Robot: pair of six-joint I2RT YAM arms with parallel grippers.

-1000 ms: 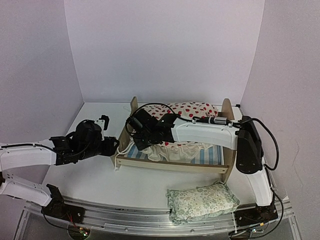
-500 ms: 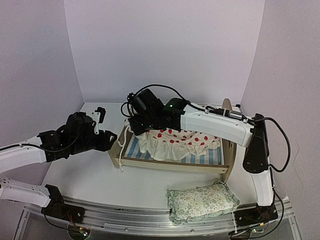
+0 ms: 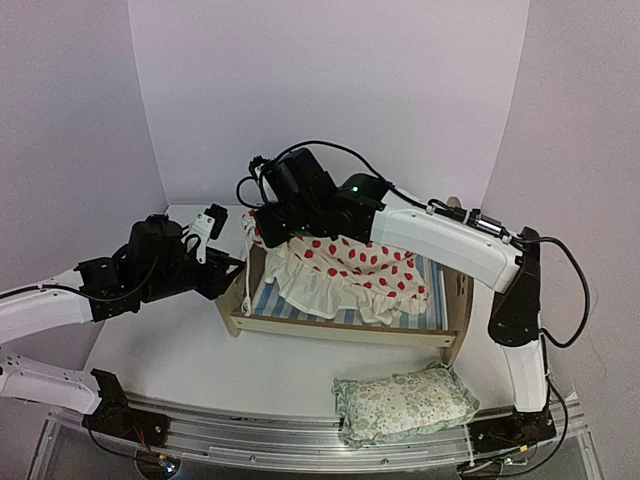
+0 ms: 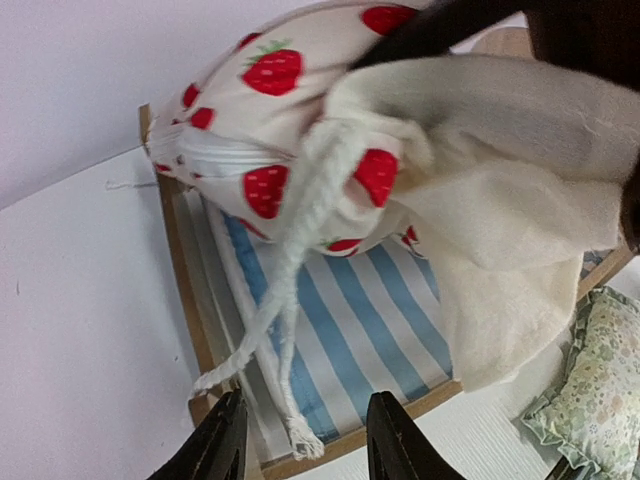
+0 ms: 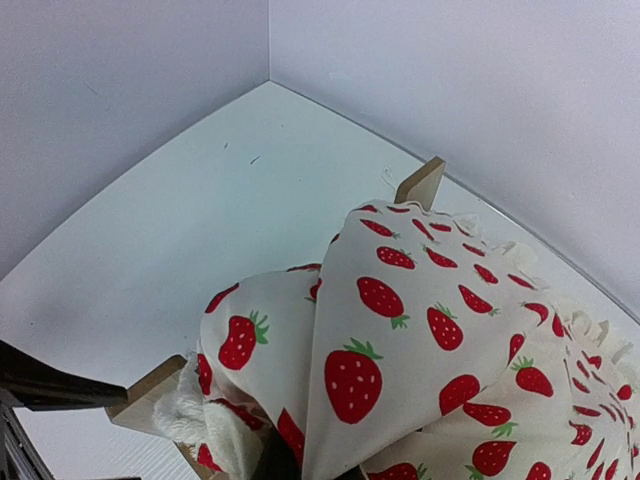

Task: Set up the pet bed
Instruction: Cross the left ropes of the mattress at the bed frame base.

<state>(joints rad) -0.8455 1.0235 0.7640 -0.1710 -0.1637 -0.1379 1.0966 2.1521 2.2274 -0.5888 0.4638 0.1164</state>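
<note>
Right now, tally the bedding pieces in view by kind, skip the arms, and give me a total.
Wooden pet bed: 1
Strawberry blanket, hanging over the bed: 1
Green floral pillow, lying in front of the bed: 1
Blue-striped mattress, in the bed: 1
Total: 4

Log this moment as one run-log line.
right pincer: shut on strawberry blanket, one end lifted over pet bed | left pincer: open, empty, beside bed | floral pillow: on table
</note>
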